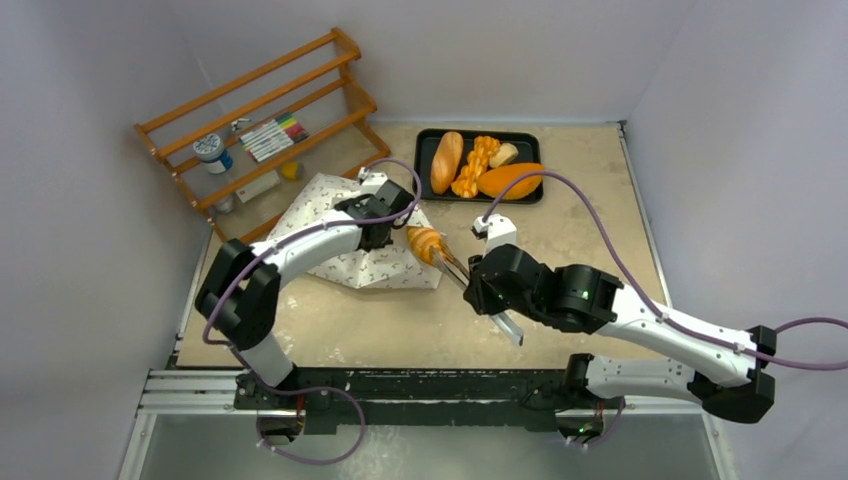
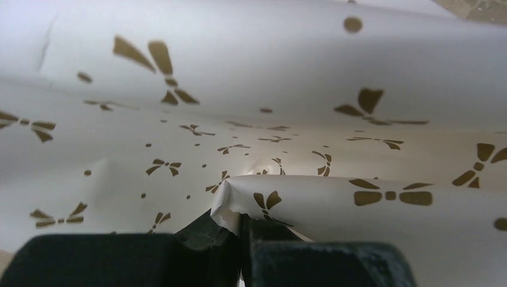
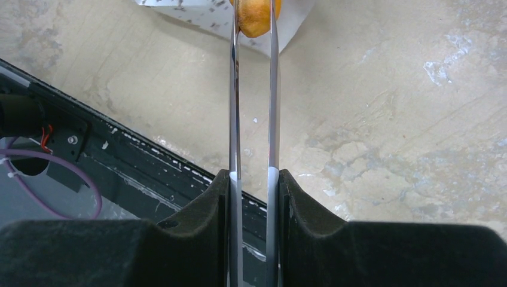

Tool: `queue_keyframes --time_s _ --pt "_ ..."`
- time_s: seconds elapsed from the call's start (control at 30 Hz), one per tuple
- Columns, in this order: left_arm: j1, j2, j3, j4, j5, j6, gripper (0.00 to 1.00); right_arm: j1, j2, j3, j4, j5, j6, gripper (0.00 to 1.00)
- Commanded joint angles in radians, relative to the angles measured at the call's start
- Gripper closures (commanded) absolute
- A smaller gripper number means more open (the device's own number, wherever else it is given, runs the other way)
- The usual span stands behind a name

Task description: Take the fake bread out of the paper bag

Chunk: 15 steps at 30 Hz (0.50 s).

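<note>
Just beside the paper bag [image 1: 375,268], the fake bread [image 1: 425,242] looks golden-orange, croissant-shaped.

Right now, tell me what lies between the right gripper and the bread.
Metal tongs, clamped in the right gripper, span the gap and pinch the bread at their tips; the right wrist view shows it.

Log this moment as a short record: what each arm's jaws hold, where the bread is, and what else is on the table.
left jaws: shut on an edge of the paper bag
right jaws: shut on the metal tongs
tongs' tips: pinching a croissant-shaped fake bread
bread position: at the bag's right edge; cannot tell whether it is fully out
black tray: far side of the table, holding four other bread pieces
wooden rack: far left, behind the bag
</note>
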Motion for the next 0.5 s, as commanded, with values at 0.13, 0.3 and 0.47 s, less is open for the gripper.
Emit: queue_keyframes --time_s 0.13,0.3,0.47 --pt "0.038 0.131 0.105 0.065 0.029 0.049 1.00 -0.002 -0.046 0.057 0.001 0.038 0.030 1.00" --pt "0.061 0.152 0.069 0.091 0.038 0.055 1.00 -0.002 -0.070 0.085 -0.019 0.068 0.046 1.00" --pt "0.064 0.119 0.007 0.116 0.052 0.052 1.00 -0.002 -0.087 0.115 -0.041 0.136 0.074 1.00"
